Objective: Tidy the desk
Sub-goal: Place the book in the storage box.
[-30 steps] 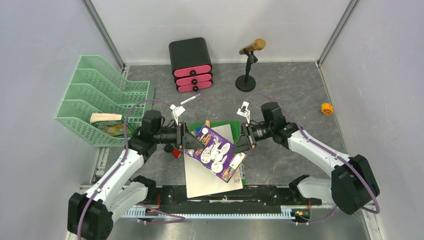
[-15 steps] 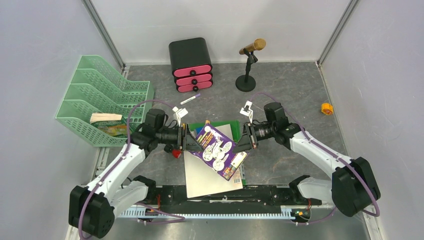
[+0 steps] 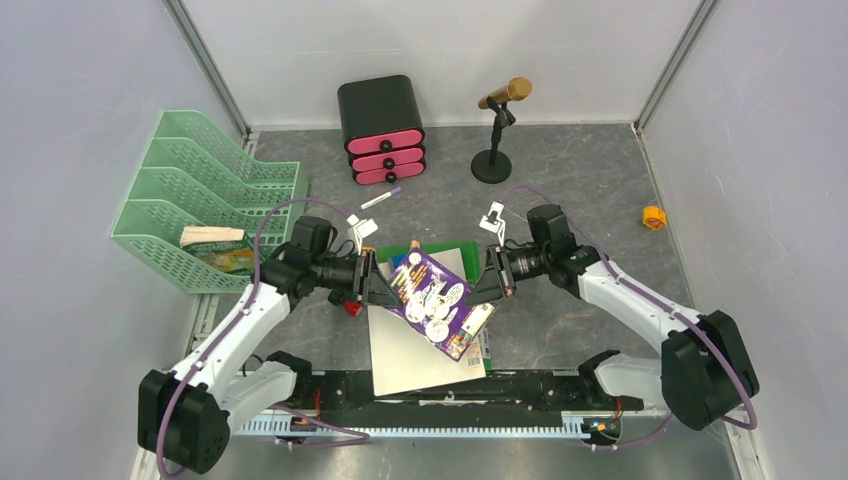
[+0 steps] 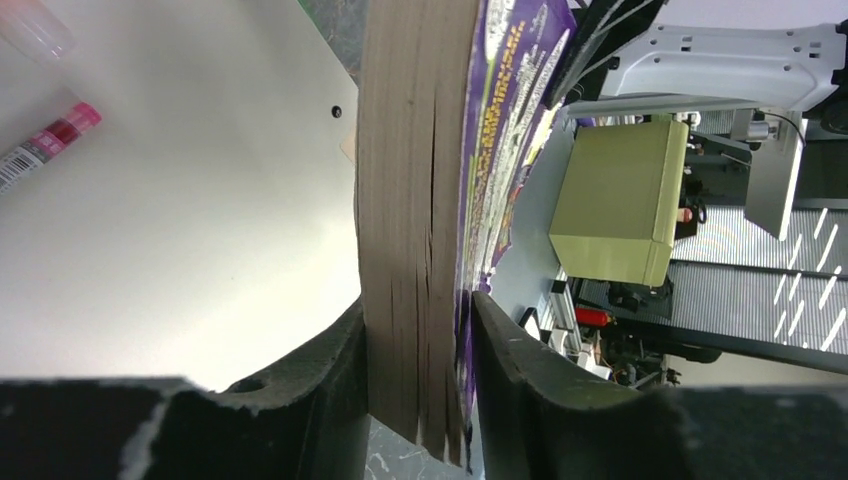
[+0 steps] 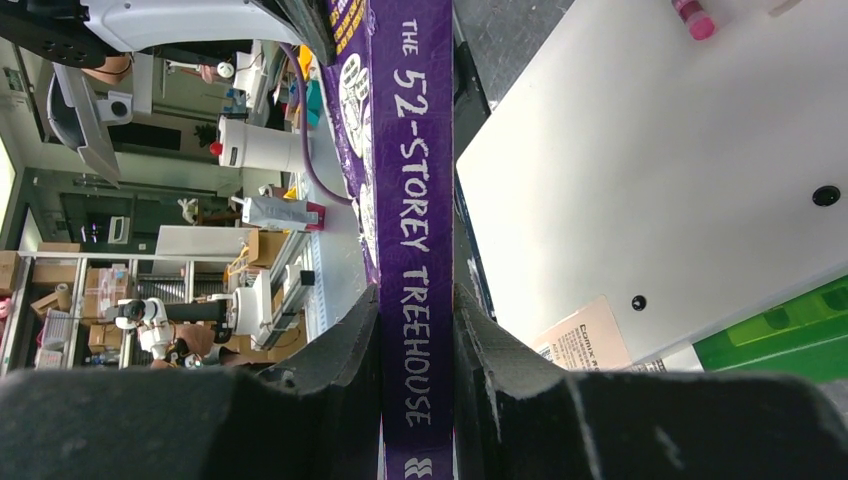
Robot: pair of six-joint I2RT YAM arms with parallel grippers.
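Desk: we note the dark-grey marbled desk (image 3: pixel 600 170) under the book, spreading out on every side of it.
Book: purple "52-Storey Treehouse" paperback (image 3: pixel 435 300), tilted, over a white board (image 3: pixel 420 365).
Left gripper (image 3: pixel 372 283): clamped on the book's page edge.
Right gripper (image 3: pixel 487 282): clamped on the book's spine.
Drawer box (image 3: pixel 381 115): behind the book, well apart.
Mint-green tray (image 3: pixel 200 180): left of the book.

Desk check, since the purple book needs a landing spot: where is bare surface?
Bare desk lies between the microphone stand and the orange roll, and right of the white board. The middle is crowded: board, green folder, purple book.
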